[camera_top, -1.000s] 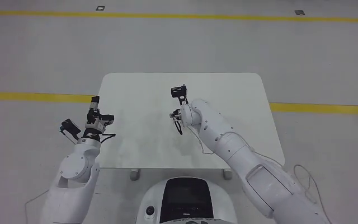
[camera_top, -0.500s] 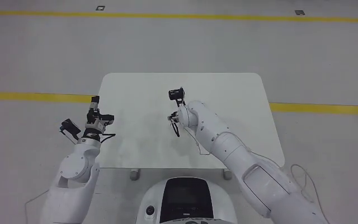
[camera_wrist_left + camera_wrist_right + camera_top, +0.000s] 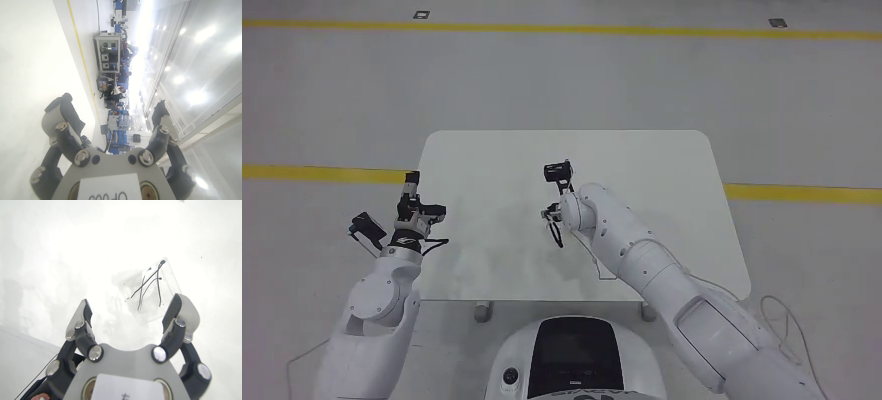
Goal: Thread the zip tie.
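white table (image 3: 662, 180), clear tray (image 3: 149, 316) on it

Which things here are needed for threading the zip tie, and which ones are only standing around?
For the job:
- black zip ties
- clear tray holding them
- right gripper, open
- left gripper, open

Only around:
- white table
- yellow floor lines
- equipment racks in the room behind

one white table (image 3: 662, 160) out there, just the one, and one clear tray (image 3: 170, 279). in that tray the black zip ties (image 3: 160, 278) were tangled: four strands counted, three heads plain to see, so call it three or four, since the crossing made it hard to be sure. two grippers were on show, the left gripper (image 3: 113, 100) and the right gripper (image 3: 131, 299), two fingers on each. and two yellow floor lines (image 3: 542, 28) were counted.
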